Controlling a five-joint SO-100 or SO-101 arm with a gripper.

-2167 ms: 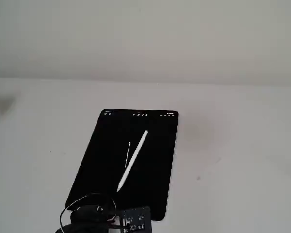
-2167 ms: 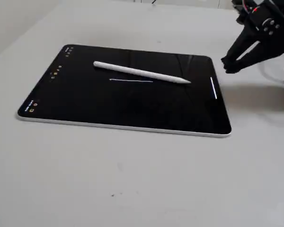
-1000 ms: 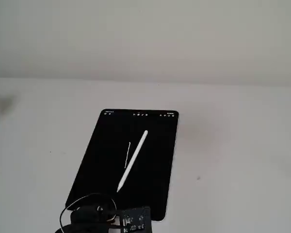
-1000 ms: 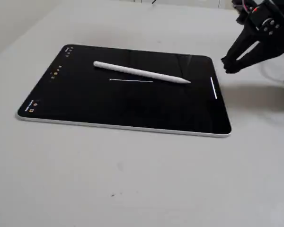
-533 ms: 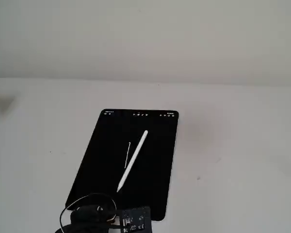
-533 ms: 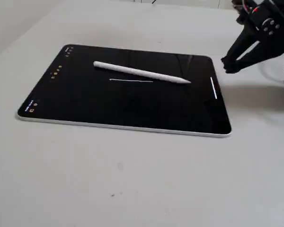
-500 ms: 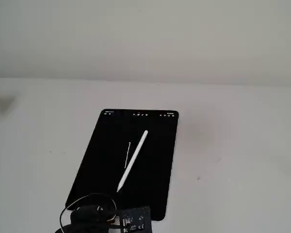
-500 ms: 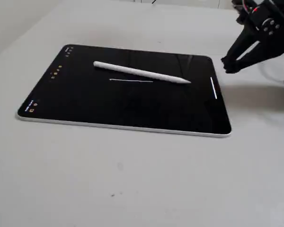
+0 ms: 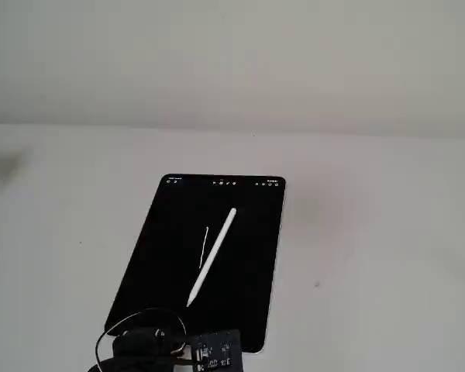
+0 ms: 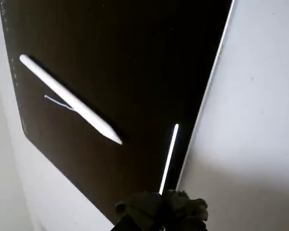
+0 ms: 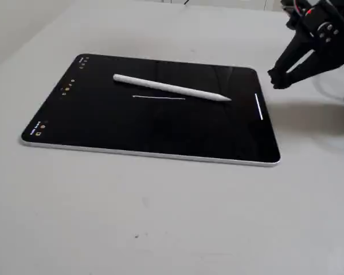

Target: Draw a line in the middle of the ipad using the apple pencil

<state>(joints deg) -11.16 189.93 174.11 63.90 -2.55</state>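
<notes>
The ipad (image 11: pixel 132 126) lies flat on the table, its black screen lit with tiny toolbar icons on the short side far from the arm. The apple pencil (image 11: pixel 171 87) rests loose on the screen, tip pointing toward the arm. The line (image 11: pixel 159 98), a thin white stroke, runs right beside it. In a fixed view, both the apple pencil (image 9: pixel 213 256) and the line (image 9: pixel 204 246) show mid-screen. My gripper (image 11: pixel 277 79) hovers just beyond the ipad's near short edge, fingertips together, holding nothing. The wrist view shows the ipad (image 10: pixel 135 57), the apple pencil (image 10: pixel 70 99) and my gripper (image 10: pixel 161 209) dark at the bottom.
A white bar (image 11: pixel 258 107) glows on the screen along the short edge nearest the gripper. The arm's cables and a circuit board (image 9: pixel 213 353) sit at the bottom of a fixed view. Pale bare table (image 11: pixel 160 217) surrounds the ipad.
</notes>
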